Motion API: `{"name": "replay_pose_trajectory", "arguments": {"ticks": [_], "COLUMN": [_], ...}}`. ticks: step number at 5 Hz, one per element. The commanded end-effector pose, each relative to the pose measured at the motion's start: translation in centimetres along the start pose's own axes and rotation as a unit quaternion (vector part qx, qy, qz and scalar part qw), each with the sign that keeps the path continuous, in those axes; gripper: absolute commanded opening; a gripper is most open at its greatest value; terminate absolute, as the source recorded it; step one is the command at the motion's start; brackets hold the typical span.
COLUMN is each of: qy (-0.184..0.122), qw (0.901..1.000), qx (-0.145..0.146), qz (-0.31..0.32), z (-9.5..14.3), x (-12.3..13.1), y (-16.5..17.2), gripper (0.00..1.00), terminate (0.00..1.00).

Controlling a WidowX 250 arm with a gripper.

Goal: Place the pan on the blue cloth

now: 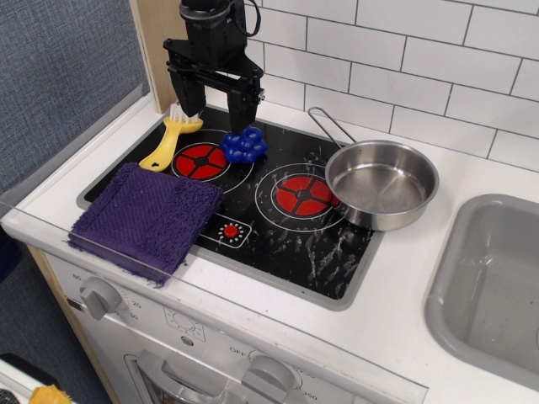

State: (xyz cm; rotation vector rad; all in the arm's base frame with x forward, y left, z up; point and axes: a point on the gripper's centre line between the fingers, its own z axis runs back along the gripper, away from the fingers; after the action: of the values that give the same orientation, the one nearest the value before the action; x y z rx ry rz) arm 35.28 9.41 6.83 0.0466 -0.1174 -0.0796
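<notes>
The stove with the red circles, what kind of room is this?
Probably a toy play kitchen: a stove top with painted red burners, a grey sink beside it, and oven knobs below.

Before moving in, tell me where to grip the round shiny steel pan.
Take the round shiny steel pan by its thin upright rim, coming down from above with one finger inside. The near-right rim overhangs the white counter and is unobstructed. The wire loop handle looks too thin to hold steadily.
</notes>
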Motion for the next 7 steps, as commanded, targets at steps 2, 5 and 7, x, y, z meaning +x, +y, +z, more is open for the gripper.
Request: {"name": "replay_pose_trajectory", "arguments": {"ticks": [2, 5, 7], "qy": [-0.034, -0.086, -0.059], "qw": [0.9931, 0.9522, 0.9471], "qx": [0.048, -0.029, -0.078], "qz": [-0.102, -0.292, -0.306], "z": [3.1, 3.9, 1.2], "x": [2.0, 2.5, 2.2], "y": [-3.3, -17.9, -22.1], "gripper": [1.00, 1.00, 1.00], "terminate": [0.00, 0.00, 0.00]}}
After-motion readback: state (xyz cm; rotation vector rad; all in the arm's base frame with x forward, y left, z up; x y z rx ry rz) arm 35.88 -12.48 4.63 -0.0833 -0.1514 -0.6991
